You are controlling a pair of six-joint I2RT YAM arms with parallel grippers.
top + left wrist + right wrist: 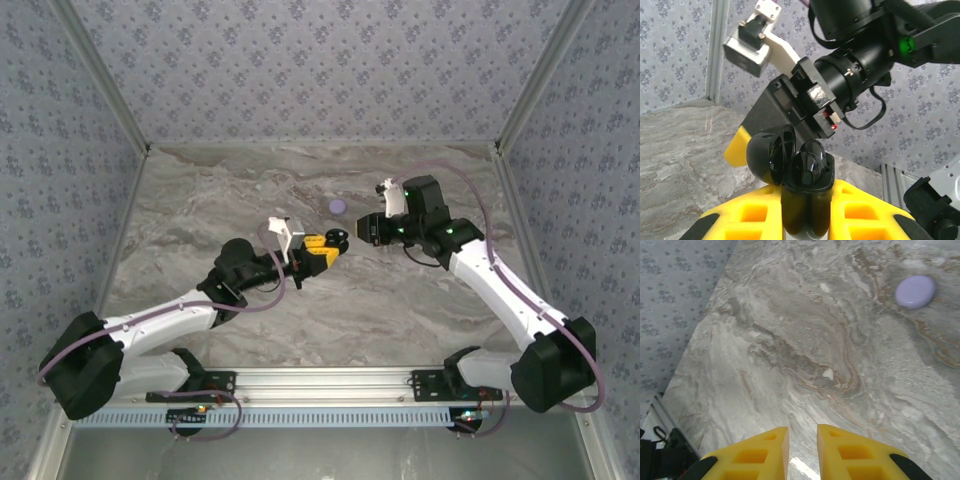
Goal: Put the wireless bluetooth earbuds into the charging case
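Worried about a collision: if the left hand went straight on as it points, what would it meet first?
Probably the right hand, just beyond the charging case the left hand grips; depth unclear.

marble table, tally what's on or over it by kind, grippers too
black round charging case: 1
lilac round disc: 1
yellow-fingered grippers: 2, the left gripper and the right gripper
Total: 4

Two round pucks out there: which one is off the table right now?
The black charging case, lid open, clamped in the left tool. The lilac disc lies flat on the marble table.
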